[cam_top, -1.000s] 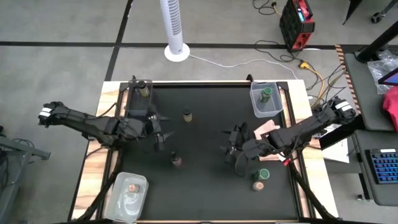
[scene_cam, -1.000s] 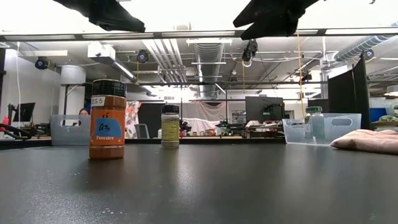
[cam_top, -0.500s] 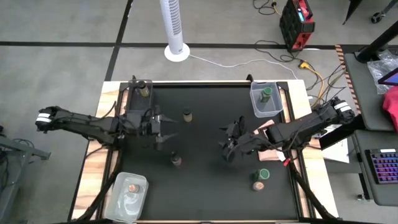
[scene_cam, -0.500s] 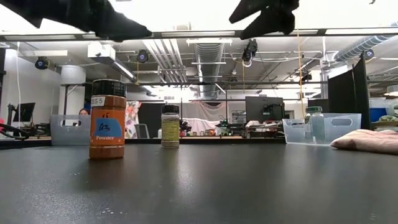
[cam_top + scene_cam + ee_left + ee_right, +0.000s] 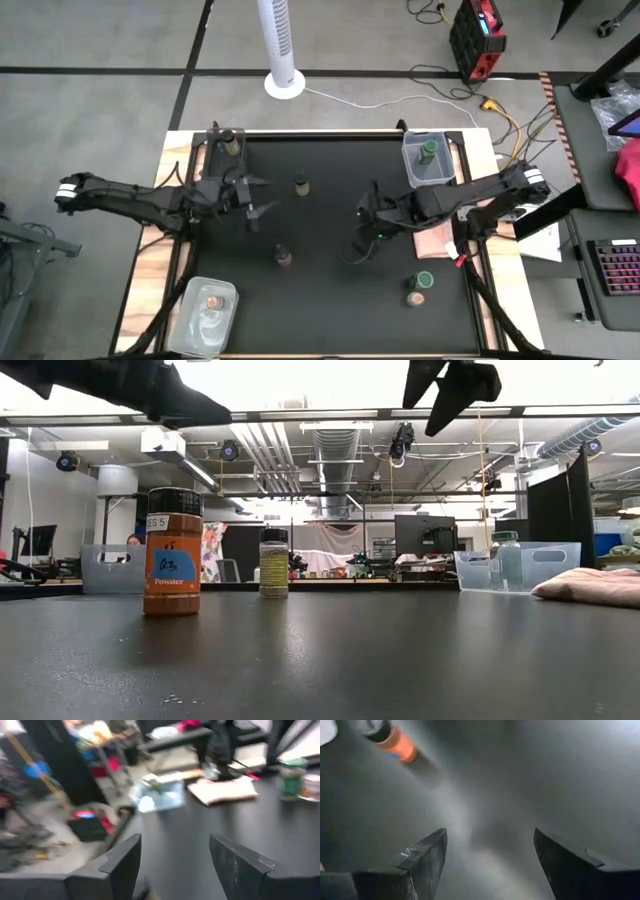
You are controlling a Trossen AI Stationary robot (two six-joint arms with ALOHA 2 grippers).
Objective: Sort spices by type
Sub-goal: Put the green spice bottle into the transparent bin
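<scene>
Two spice jars stand on the black table (image 5: 330, 300). One is orange with a dark lid (image 5: 284, 256) (image 5: 173, 550) (image 5: 395, 742); the other is yellowish (image 5: 301, 185) (image 5: 273, 562). A green-lidded jar (image 5: 424, 280) (image 5: 291, 777) and a brownish-topped one (image 5: 413, 297) stand near the right front. My left gripper (image 5: 266, 196) (image 5: 175, 838) hovers open, pointing toward the yellowish jar. My right gripper (image 5: 360, 232) (image 5: 490, 832) hangs open over bare table, right of the orange jar.
Clear tubs sit at three corners. The far-right tub (image 5: 427, 172) holds a green-lidded jar (image 5: 427, 152), the far-left tub (image 5: 230, 133) a dark jar (image 5: 231, 146), and the near-left tub (image 5: 200, 318) a pinkish-topped jar (image 5: 212, 301). A pink cloth (image 5: 437, 238) lies under the right arm.
My right gripper has risen and gone toward the table's far left, away from the green-lidded jar, rolling and tipping as it went; it stays open. My left gripper has swung toward the far edge and now points toward the table's right.
</scene>
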